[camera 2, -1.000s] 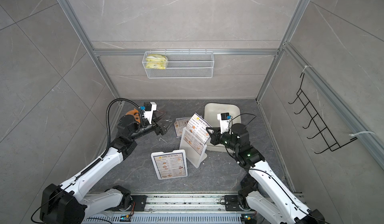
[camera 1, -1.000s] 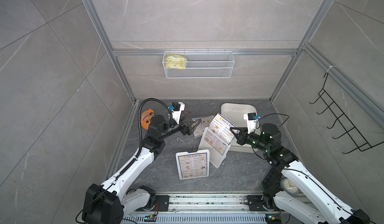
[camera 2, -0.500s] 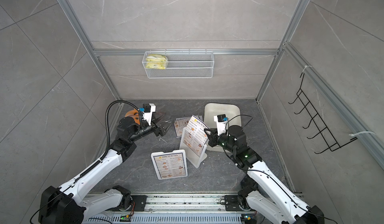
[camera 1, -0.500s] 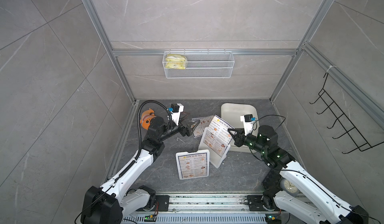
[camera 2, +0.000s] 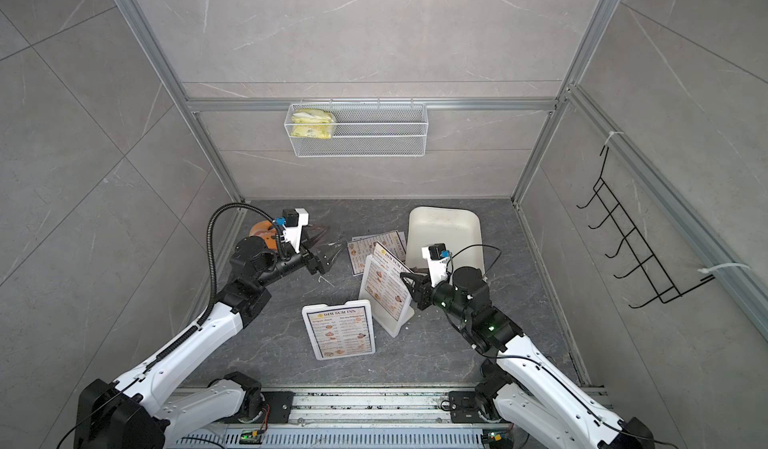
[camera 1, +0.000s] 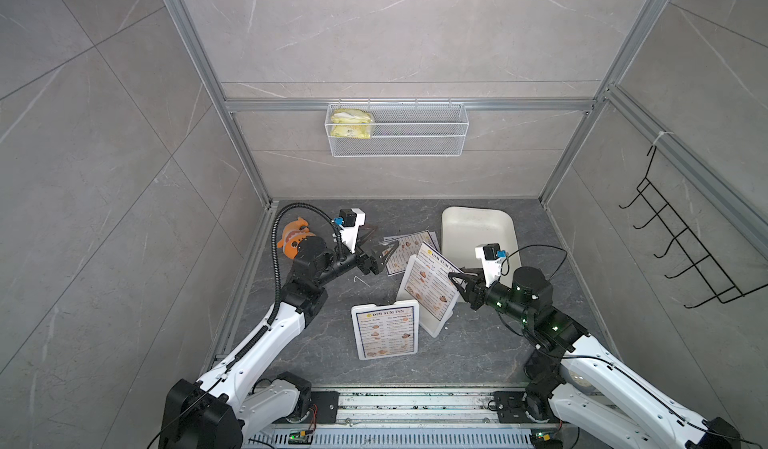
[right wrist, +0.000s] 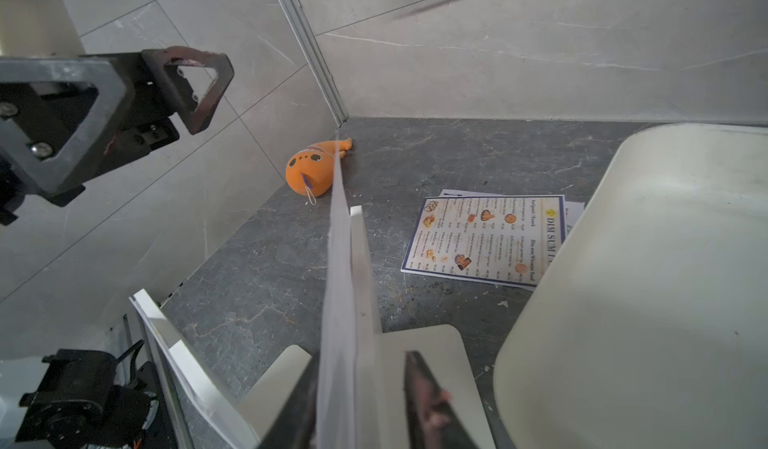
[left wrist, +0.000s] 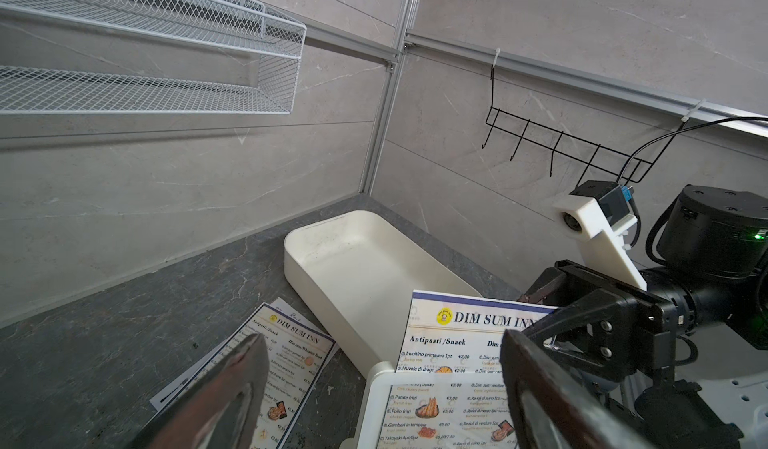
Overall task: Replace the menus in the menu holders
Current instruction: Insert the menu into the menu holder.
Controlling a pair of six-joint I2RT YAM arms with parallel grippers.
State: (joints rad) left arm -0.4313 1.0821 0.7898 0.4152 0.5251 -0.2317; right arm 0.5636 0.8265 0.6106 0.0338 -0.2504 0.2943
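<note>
Your right end effector is parted around the menu, which is half seated in the upright holder at mid-tabletop. Your left end effector hangs wide and empty. Unsupported, the sheet may buckle or tip the holder.

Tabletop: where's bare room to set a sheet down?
Free: the strip between the front menu holder and front rail; the patch between left arm and that holder. Crowded: centre-back, around loose menus, rear menu holder and tray.
</note>
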